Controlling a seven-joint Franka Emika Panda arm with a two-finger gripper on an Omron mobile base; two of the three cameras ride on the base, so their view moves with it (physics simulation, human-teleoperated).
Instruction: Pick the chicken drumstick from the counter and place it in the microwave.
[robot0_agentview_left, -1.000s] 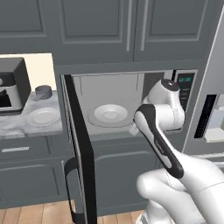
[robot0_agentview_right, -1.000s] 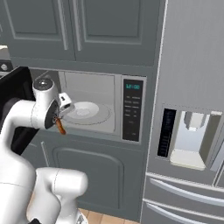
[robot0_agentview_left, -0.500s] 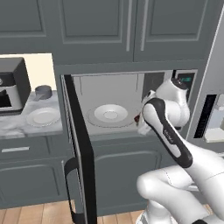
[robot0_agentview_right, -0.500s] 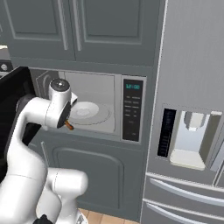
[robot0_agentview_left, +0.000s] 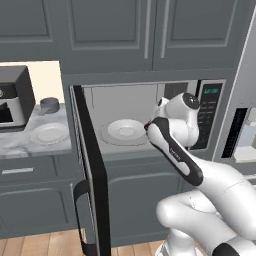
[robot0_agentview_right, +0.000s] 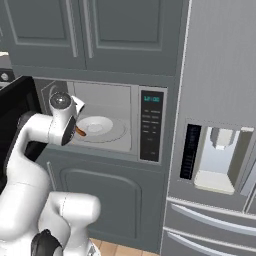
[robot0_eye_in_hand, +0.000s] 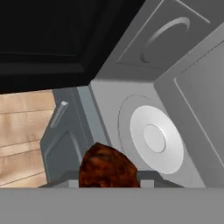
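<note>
One item held: the gripper (robot0_agentview_right: 77, 131) is clamped tight on the chicken drumstick (robot0_eye_in_hand: 109, 169), at the microwave (robot0_agentview_right: 107, 120) mouth. Ahead of the jaws lies the turntable (robot0_eye_in_hand: 156, 138), well apart. Risk: letting go here drops the meat short, onto the sill; the open door (robot0_agentview_left: 90, 165) beside the arm may get clipped.

The drumstick (robot0_eye_in_hand: 109, 168) is cut off by the hand view's bottom; in the right base view only its tip shows past the pincer (robot0_agentview_right: 77, 131).
</note>
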